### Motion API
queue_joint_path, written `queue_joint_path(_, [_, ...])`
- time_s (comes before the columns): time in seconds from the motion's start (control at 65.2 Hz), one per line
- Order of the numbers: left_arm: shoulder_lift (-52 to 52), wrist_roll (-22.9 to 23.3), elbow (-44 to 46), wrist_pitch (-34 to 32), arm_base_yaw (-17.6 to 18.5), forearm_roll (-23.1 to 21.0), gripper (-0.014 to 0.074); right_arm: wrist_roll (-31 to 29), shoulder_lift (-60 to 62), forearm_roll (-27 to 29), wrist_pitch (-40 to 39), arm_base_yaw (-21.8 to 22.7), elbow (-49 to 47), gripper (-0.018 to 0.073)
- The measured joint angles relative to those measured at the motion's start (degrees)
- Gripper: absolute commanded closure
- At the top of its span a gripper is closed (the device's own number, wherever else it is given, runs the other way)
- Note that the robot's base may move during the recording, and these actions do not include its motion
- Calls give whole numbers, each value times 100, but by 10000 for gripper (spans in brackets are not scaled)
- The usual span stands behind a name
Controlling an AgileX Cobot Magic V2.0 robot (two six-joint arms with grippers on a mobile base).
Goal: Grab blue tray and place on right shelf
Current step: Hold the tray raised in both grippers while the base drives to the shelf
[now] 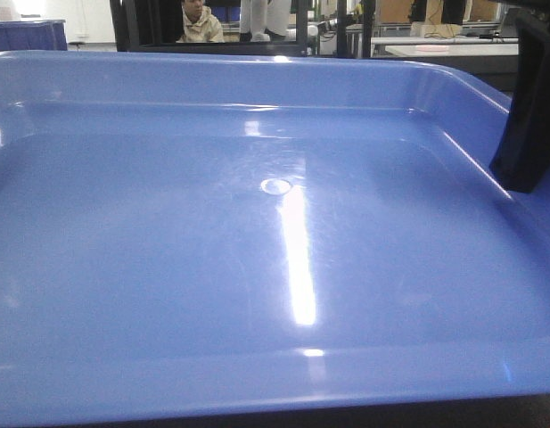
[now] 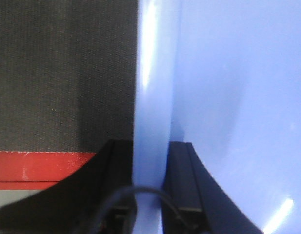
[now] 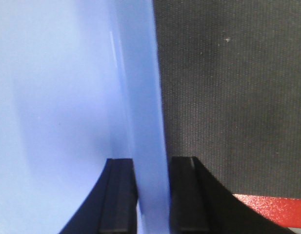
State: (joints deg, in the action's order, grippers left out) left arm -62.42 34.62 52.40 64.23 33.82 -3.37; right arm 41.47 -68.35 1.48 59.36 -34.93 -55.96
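One blue tray (image 1: 168, 267) filled the front view, with one dark bench (image 2: 57, 73) showing beside its rim. Two claws clamped that rim: the left claw (image 2: 150, 152) and the right claw (image 3: 151, 165). One round mark (image 1: 275, 185) sat at the tray's centre.

The blue tray (image 1: 168, 267) is glossy, smooth plastic; the tabletop (image 2: 57, 73) is matt, coarse-woven dark cloth.

left claw (image 2: 150, 148): closed on blue tray (image 2: 233, 97) rim | right claw (image 3: 152, 163): likewise closed
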Motion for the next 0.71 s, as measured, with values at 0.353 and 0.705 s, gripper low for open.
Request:
queue_joint_path(0.353, [0, 0, 0, 0, 0, 0, 593, 0, 0, 0, -9, 0, 0, 347])
queue_joint_path(0.705, [21, 0, 0, 11, 0, 0, 594, 4, 0, 0, -9, 0, 0, 347])
